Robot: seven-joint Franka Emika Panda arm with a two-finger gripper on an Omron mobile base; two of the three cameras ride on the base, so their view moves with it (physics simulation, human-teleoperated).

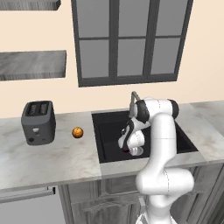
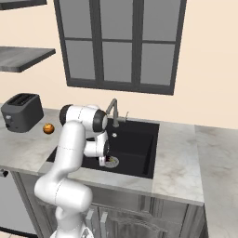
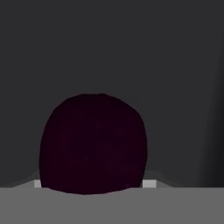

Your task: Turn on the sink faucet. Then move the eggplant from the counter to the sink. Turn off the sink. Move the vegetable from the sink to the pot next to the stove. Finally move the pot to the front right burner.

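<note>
1. The arm bends down from the base into the sink (image 1: pixel 105 131), a black basin set in the marbled desk (image 1: pixel 52 157).
2. In the left base view the gripper (image 1: pixel 131 151) is low inside the basin, near its front wall; the hand's white body hides the fingertips there.
3. In the right base view the gripper (image 2: pixel 102 161) points down just beside the round silver drain (image 2: pixel 112 161).
4. The hand view looks straight onto the eggplant (image 3: pixel 93 143), a dark purple rounded shape against the dark sink floor (image 3: pixel 131 52).
5. The eggplant sits right at the gripper, between two small pale fingertips (image 3: pixel 149 183) that peek out at its left and right lower edges.
6. The fingertips look to be just at the eggplant's sides, but whether they press it or stand a little clear cannot be told, so the grip is uncertain.
7. So the eggplant lies in the sink, on or close to its floor, under the hand; in both base views the arm covers most of it.
8. The faucet (image 2: pixel 113 110) stands at the back rim of the sink, its bent spout reaching over the basin, with a small handle (image 2: pixel 125 116) beside it.
9. No water stream can be made out.
10. On the desk left of the sink lie an orange fruit (image 1: pixel 77 132) and, further left, a dark toaster (image 1: pixel 39 122), well apart from the basin.
11. A dark-framed window (image 1: pixel 131 39) is on the wall behind the sink.
</note>
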